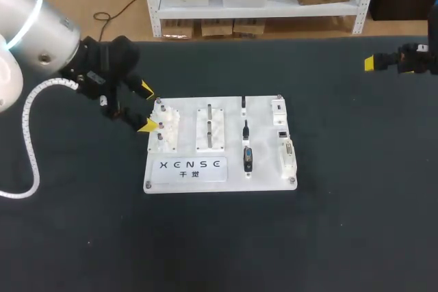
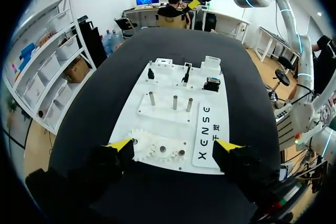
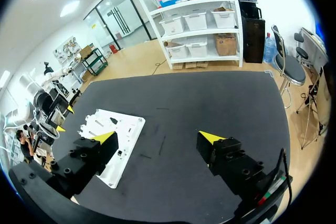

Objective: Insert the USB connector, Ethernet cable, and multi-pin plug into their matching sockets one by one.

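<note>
A white board (image 1: 183,178) lies mid-table. In a column on it stand a small black USB connector (image 1: 243,104), a black Ethernet plug (image 1: 245,130) and a dark multi-pin plug (image 1: 248,159). White sockets (image 1: 286,155) line the board's right edge. My left gripper (image 1: 147,108) hangs open at the board's left end, its tips either side of the white gears (image 2: 157,150), holding nothing. The three plugs (image 2: 185,75) show farther ahead of it. My right gripper (image 3: 157,140) is open and empty over bare black table, far off at the back right (image 1: 375,63); the board (image 3: 131,129) lies well off to its left.
Metal pegs (image 1: 209,120) stand upright in the board's middle block. A white coiled cable (image 1: 27,135) trails from my left arm over the table's left side. The black tabletop (image 1: 342,203) spreads wide around the board.
</note>
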`<state>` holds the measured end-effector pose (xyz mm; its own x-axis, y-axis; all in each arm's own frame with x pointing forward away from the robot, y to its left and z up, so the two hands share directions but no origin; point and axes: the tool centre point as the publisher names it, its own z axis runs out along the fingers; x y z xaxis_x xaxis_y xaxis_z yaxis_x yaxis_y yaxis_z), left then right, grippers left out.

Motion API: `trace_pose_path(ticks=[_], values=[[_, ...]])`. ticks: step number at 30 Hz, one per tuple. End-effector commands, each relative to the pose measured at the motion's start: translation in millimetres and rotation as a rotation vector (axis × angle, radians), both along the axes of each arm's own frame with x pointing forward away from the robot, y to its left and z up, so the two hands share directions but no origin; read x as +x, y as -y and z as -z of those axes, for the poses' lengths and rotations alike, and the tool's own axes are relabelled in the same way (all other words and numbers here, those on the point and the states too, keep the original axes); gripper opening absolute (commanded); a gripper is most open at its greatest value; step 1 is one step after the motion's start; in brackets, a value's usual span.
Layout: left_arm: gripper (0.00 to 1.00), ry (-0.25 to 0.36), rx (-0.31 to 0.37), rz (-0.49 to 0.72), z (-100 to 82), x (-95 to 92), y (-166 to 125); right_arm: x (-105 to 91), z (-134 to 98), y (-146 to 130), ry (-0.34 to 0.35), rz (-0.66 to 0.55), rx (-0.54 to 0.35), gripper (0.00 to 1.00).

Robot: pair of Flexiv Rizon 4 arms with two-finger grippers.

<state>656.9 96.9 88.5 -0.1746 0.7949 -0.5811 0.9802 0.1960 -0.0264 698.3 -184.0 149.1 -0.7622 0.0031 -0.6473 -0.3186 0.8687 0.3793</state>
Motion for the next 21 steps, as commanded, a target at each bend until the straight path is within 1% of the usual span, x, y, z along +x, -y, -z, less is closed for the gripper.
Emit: trace_pose_path(ticks=[1, 11, 14, 16, 17, 18, 20, 21], values=[[1.00, 0.001, 0.000, 0.000, 0.2, -0.5, -0.3, -0.2, -0.2, 0.0, 0.000, 0.001, -0.001, 1.00], [1.00, 0.001, 0.000, 0.000, 0.2, -0.5, -0.3, -0.2, -0.2, 0.0, 0.000, 0.001, -0.001, 1.00], [1.00, 0.001, 0.000, 0.000, 0.2, -0.5, -0.3, 11.4, -0.6, -9.5, -0.041, 0.001, -0.072, 1.00], [1.00, 0.001, 0.000, 0.000, 0.2, -0.5, -0.3, 19.2, -1.5, -20.4, -0.052, 0.027, -0.139, 1.00], [1.00, 0.001, 0.000, 0.000, 0.2, -0.5, -0.3, 22.7, -2.4, -27.8, -0.077, 0.043, -0.167, 1.00], [1.00, 0.001, 0.000, 0.000, 0.2, -0.5, -0.3, 26.2, -1.5, -35.8, -0.110, 0.056, -0.214, 1.00], [1.00, 0.001, 0.000, 0.000, 0.2, -0.5, -0.3, 32.3, -2.2, -56.5, -0.141, 0.110, -0.258, 1.00], [1.00, 0.001, 0.000, 0.000, 0.2, -0.5, -0.3, 34.0, -1.9, -64.1, -0.158, 0.118, -0.283, 1.00]])
